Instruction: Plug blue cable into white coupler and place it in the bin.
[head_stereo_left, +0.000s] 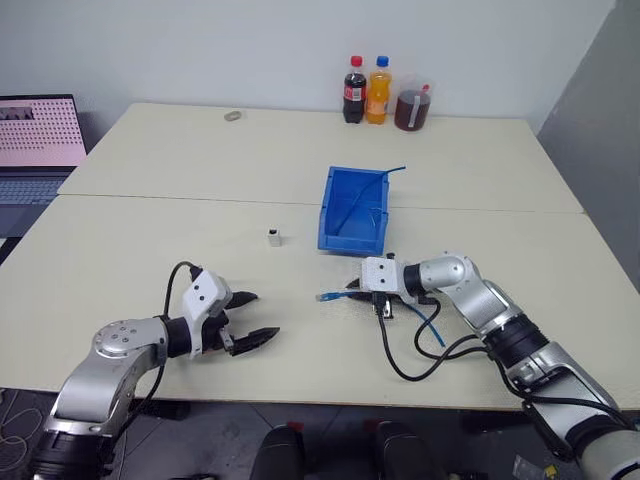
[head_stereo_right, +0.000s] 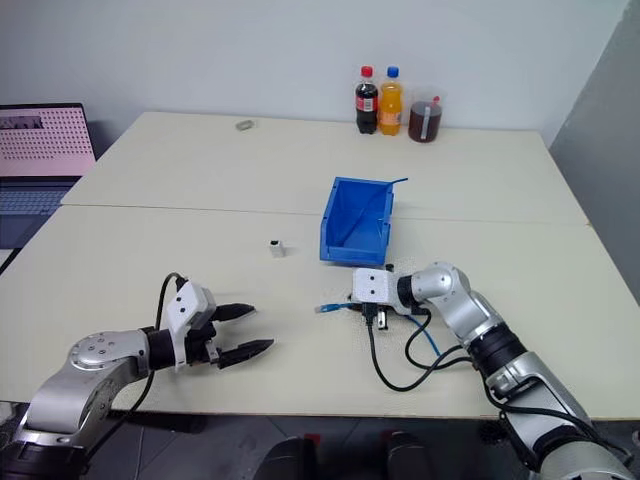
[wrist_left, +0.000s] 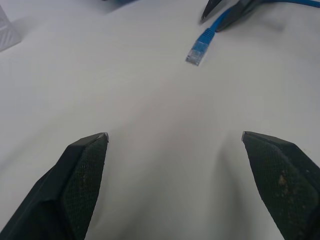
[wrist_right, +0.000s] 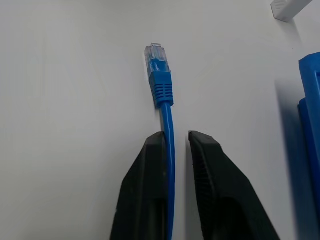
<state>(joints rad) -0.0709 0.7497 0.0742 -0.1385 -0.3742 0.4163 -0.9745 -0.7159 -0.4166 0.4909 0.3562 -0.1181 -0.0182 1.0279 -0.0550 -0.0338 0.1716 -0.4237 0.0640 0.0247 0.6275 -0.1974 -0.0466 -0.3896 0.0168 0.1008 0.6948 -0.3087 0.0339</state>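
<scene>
Sky-blue cable (wrist_right: 161, 85), clear plug.

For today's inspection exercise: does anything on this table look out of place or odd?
Yes: a thin darker blue wire lies aslant in the bin, one end poking over its rim. The blue cable and white coupler are still outside it.

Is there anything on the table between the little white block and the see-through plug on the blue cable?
No. Between the white coupler and the blue cable plug there is bare table, seen from the head views.
</scene>
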